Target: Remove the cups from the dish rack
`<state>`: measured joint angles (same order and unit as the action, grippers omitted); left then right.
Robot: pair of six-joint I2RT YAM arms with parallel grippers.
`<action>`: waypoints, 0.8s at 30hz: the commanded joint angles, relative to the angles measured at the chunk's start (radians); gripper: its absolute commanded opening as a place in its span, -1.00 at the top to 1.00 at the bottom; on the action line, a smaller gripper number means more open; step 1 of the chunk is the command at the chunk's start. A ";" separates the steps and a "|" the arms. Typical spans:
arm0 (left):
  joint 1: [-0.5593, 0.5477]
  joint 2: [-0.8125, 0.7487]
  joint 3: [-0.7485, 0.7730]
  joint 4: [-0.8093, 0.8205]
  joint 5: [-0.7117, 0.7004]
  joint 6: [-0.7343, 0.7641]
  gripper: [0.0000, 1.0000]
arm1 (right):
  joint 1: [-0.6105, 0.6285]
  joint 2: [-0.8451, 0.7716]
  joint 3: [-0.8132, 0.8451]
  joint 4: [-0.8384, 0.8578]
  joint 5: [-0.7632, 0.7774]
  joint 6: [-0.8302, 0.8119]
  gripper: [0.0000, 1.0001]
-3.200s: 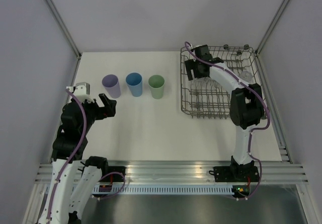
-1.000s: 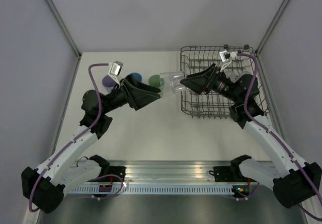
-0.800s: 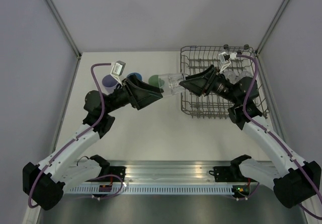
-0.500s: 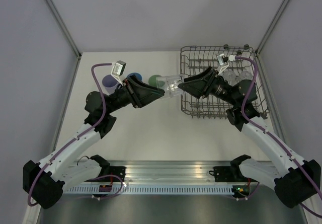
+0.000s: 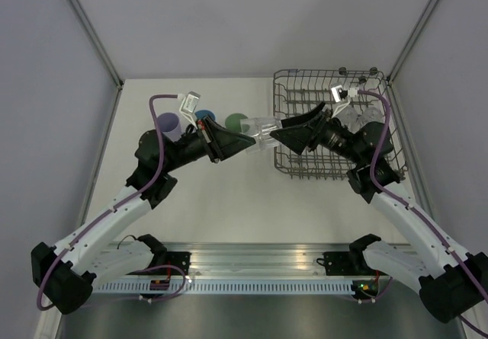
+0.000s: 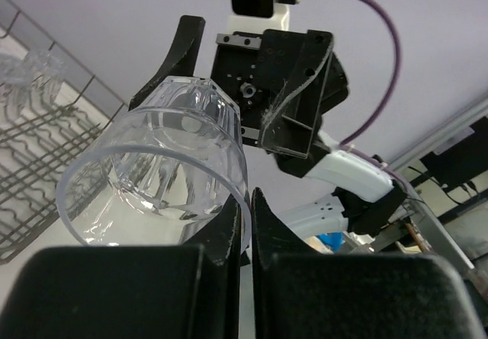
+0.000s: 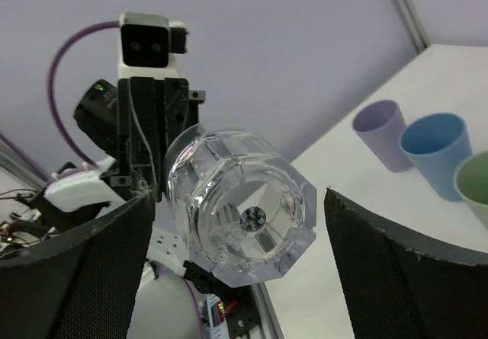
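Note:
A clear glass [image 5: 260, 130] hangs in the air between the two arms, left of the dish rack [image 5: 303, 168]. My left gripper [image 5: 248, 139] is shut on its rim, one finger inside and one outside, as the left wrist view shows at the glass [image 6: 164, 164]. My right gripper [image 5: 279, 135] stands open around the glass's base [image 7: 244, 209], its fingers [image 7: 404, 278] apart from it on both sides. Lavender [image 5: 168, 124], blue [image 5: 202, 115] and green [image 5: 237, 116] cups stand upright on the table behind the left arm.
More clear glasses [image 5: 364, 115] stay in the far part of the rack. Grey walls close in the table on three sides. The three coloured cups [image 7: 435, 152] stand in a row close to the held glass.
The left gripper has shut on the glass's rim. The right gripper, earlier shut on the glass's base, has opened and let it go. Both arms have moved a lot.

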<state>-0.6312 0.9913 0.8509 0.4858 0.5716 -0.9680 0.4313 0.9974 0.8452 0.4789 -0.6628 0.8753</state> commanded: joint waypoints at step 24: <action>-0.166 0.538 0.677 -1.474 -0.711 0.603 0.95 | 0.007 -0.155 0.226 -0.994 0.643 -0.680 -0.96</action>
<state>-0.7799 1.4944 1.4548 -0.8406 -0.0311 -0.4343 0.4366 0.8623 1.0294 -0.4591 -0.0685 0.2436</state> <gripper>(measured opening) 0.046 0.979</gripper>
